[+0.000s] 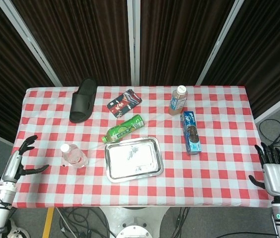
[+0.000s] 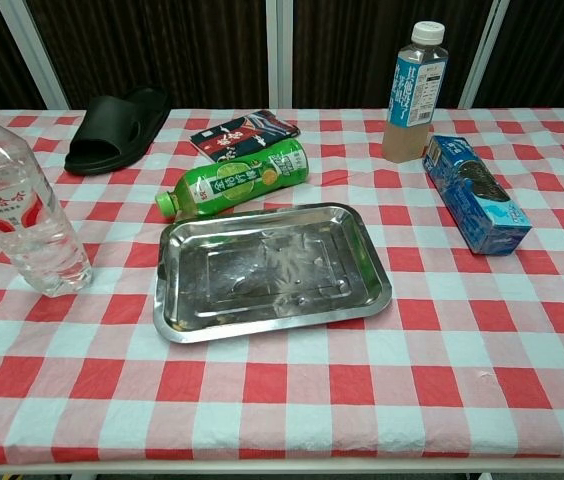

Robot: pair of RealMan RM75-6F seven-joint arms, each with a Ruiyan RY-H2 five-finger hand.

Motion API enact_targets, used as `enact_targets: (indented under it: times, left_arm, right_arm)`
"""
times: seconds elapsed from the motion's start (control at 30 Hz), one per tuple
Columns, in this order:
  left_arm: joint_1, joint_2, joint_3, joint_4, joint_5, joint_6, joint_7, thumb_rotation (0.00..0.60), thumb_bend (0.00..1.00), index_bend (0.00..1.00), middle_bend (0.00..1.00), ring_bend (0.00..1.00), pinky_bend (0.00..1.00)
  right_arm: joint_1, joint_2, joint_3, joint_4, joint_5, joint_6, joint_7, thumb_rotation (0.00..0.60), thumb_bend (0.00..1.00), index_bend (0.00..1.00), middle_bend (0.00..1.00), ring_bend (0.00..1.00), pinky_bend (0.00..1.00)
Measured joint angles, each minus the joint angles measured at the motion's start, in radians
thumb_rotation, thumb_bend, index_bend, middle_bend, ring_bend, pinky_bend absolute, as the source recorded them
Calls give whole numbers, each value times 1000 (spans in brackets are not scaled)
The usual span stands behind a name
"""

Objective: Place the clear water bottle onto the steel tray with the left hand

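Note:
The clear water bottle [image 1: 73,155] [image 2: 17,207] stands upright with a white cap and red label, left of the steel tray [image 1: 132,158] [image 2: 270,270]. The tray is bare. My left hand [image 1: 22,161] hovers at the table's left edge, a short way left of the bottle, turned side-on with fingers spread and nothing in it. My right hand [image 1: 274,173] hangs off the table's right edge, fingers apart, holding nothing. Neither hand shows in the chest view.
A green bottle [image 1: 124,128] lies just behind the tray. A black slipper [image 1: 83,99] and a dark packet [image 1: 124,101] sit at the back. A tea bottle [image 1: 177,99] stands beside a blue cookie box [image 1: 190,132] on the right.

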Motion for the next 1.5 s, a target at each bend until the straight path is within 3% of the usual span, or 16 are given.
enact_targets:
  times: [0.23,0.83,1.0,1.27,1.5]
  left_arm:
    - [-3,-60,-9,10,43,1,-138,600,0,158,209,153,206]
    - [-54,-177,14,45,100,-9,-120,600,0,158,212,153,206]
    - [-75,-216,4,79,86,-23,-116,600,0,172,253,153,206]
    - [-107,-246,-20,94,35,-69,-79,600,23,366,397,221,232]
    - [-133,-294,-70,114,-56,-91,11,600,140,571,568,396,385]
  right_arm:
    - [2,-2,-3,2,1,-6,1,600,101,0,0,0,0]
    - [7,-3,0,10,26,-36,12,600,101,0,0,0,0]
    - [8,-1,2,10,28,-39,22,600,101,0,0,0,0]
    - [11,1,2,11,34,-49,27,600,101,0,0,0,0]
    - [11,4,2,9,36,-52,32,600,101,0,0,0,0]
